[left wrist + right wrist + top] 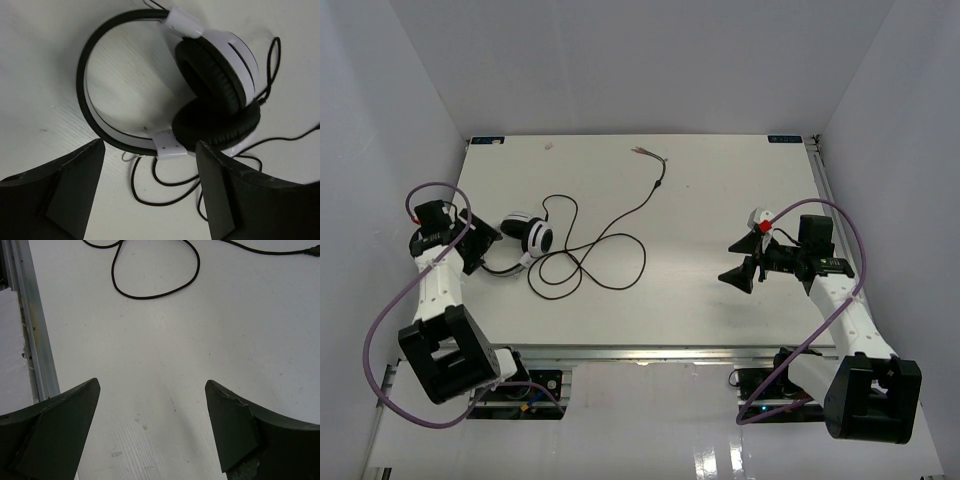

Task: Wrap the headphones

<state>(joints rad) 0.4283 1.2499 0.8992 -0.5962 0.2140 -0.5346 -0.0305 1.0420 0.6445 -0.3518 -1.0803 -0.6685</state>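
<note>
The black-and-white headphones (526, 238) lie at the table's left, earcups folded together. They fill the left wrist view (215, 95), with the black headband arcing left. The thin black cord (600, 250) loops across the middle of the table and ends in bare frayed wires (645, 152) near the far edge. A cord loop also shows in the right wrist view (150, 290). My left gripper (480, 245) is open, just left of the headband, holding nothing (150, 150). My right gripper (742, 265) is open and empty over bare table at the right (152, 390).
A metal rail (30, 330) runs along the table's near edge. Thick purple cables (390, 310) loop off both arms. White walls enclose the table on three sides.
</note>
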